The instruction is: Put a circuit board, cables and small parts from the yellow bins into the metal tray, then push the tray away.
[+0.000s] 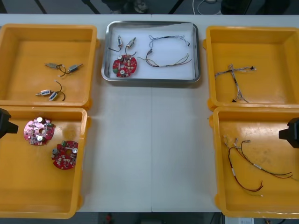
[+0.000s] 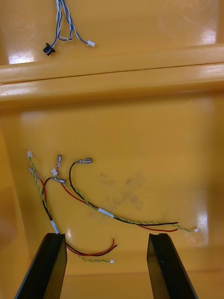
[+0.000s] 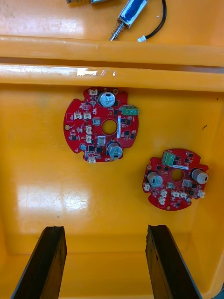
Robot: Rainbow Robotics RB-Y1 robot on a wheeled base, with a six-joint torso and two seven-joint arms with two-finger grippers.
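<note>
— How is the light?
— Bright and even, coming from overhead. The worktop (image 1: 154, 154) is pale, with hardly a shadow on it.
— Any glare?
— Yes. The rim of the metal tray (image 1: 149, 80) shines, and the glossy yellow bins (image 1: 28, 46) throw back white patches (strongest in both wrist views, on rims and floors).
— Shadows?
— Only soft shade along the bins' inner walls.

Four bins (image 1: 18, 51); one tray (image 1: 152, 80); three circuit boards (image 1: 39, 131); six small metal parts (image 1: 51, 65)
</note>
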